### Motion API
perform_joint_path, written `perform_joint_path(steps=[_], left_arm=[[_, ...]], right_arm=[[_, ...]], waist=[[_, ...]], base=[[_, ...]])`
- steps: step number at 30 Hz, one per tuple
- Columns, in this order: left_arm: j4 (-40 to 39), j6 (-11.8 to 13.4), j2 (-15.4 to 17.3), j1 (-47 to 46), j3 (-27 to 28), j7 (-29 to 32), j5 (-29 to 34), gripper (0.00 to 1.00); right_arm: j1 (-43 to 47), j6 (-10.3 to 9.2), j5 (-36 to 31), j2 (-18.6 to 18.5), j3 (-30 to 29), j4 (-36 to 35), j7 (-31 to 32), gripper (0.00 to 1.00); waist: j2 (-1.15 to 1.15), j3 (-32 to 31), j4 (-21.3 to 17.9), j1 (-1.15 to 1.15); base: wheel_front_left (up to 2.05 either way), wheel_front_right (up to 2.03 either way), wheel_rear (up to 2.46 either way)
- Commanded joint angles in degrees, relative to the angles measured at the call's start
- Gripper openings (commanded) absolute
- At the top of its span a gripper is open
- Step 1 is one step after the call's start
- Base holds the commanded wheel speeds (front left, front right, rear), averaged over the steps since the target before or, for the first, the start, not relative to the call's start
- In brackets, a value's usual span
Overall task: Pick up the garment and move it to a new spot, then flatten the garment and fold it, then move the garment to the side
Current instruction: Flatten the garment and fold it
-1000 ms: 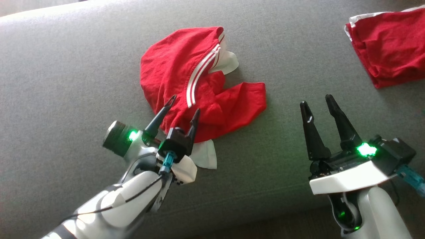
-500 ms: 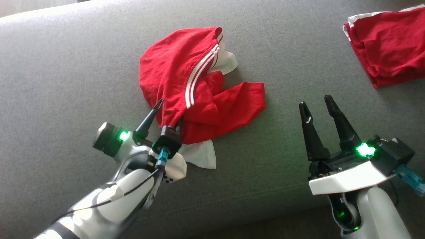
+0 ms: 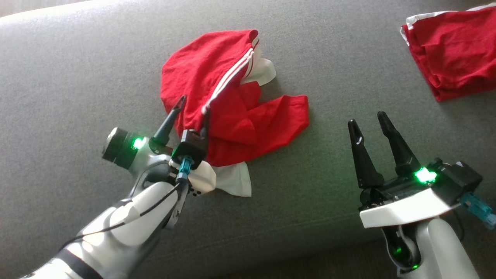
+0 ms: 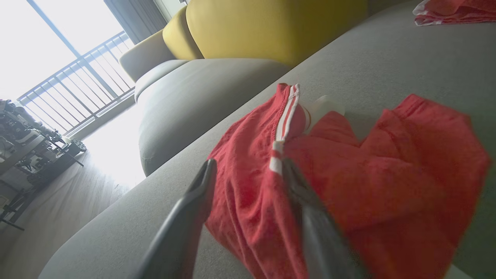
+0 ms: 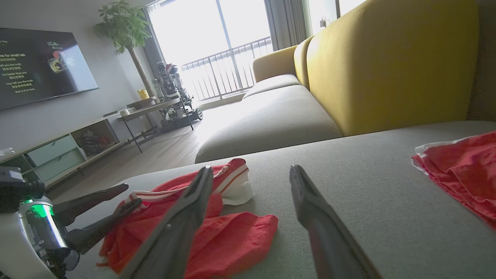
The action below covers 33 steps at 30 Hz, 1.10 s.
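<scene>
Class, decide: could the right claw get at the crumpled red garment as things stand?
Probably yes: the right claw is open, and bare grey cushion lies between it and the crumpled garment, with nothing in the way.

Bare grey cushion [image 3: 77, 77] between crumpled garment [image 3: 193, 69] and right hand [image 3: 367, 119]; second red garment [image 3: 453, 50] occupies far corner.

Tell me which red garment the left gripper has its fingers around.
The crumpled white-striped red shorts in the middle: the open left gripper straddles their near edge. The other red garment lies apart at the far right, with no gripper near it.
</scene>
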Motion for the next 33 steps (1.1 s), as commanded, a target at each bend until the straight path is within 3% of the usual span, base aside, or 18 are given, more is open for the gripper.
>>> perform_joint_path(steps=[1,2,3,7,15,19,22,26,33], left_arm=[[-1.0,0.1,0.9,-2.7,2.3,-0.7,0.0,0.45],[-0.9,-0.1,0.8,-2.7,2.5,-0.7,-0.2,0.27],[-0.8,-0.4,0.8,-2.6,2.7,-0.7,-0.5,0.0],[-2.6,-2.4,0.0,-1.7,4.8,-0.7,-2.7,0.0],[-9.4,-16.8,-8.4,1.5,20.3,-0.5,-24.6,0.0],[-10.3,-20.8,-12.3,-3.4,25.8,4.8,-36.1,0.0],[-11.4,-20.4,-13.6,-9.1,28.4,10.0,-43.1,0.0],[-12.1,-16.9,-14.2,-17.7,31.2,14.0,-50.6,0.0],[-12.4,-11.9,-14.3,-31.1,32.5,10.1,-65.7,0.0]], right_arm=[[-0.6,-0.02,-0.2,0.1,1.4,-1.7,-0.4,1.0],[-0.6,-0.02,-0.1,0.1,1.4,-1.7,-0.4,1.0],[-0.7,-0.02,-0.1,0.1,1.4,-1.7,-0.4,1.0],[-0.6,-0.02,0.1,0.1,1.1,-1.6,-0.4,1.0],[-0.8,-0.02,1.1,0.1,1.8,-1.7,-0.4,1.0],[-1.0,-0.02,2.4,0.1,2.1,-1.7,-0.4,1.0],[-1.2,-0.02,3.7,0.1,2.4,-1.7,-0.4,1.0],[-1.1,-0.02,5.4,0.1,2.2,-1.4,-0.4,1.0],[-0.7,-0.02,6.2,0.1,2.6,-0.8,-0.4,1.0]], waist=[[0.0,0.0,-0.1,0.0],[0.0,0.0,-0.1,0.0],[0.0,0.0,-0.2,0.0],[0.0,-0.2,-0.2,0.0],[0.0,-1.5,-1.1,0.0],[0.0,-1.9,-2.8,0.0],[0.0,-2.1,-4.6,0.0],[0.0,-2.5,-7.0,0.0],[0.0,-4.0,-9.1,0.0]], base=[[0.0,0.0,0.0],[0.0,0.0,0.0],[0.0,0.0,0.0],[0.0,0.0,0.0],[0.0,0.0,0.0],[0.0,0.0,0.0],[0.0,0.0,0.0],[0.0,0.0,0.0],[0.0,0.0,0.0]])
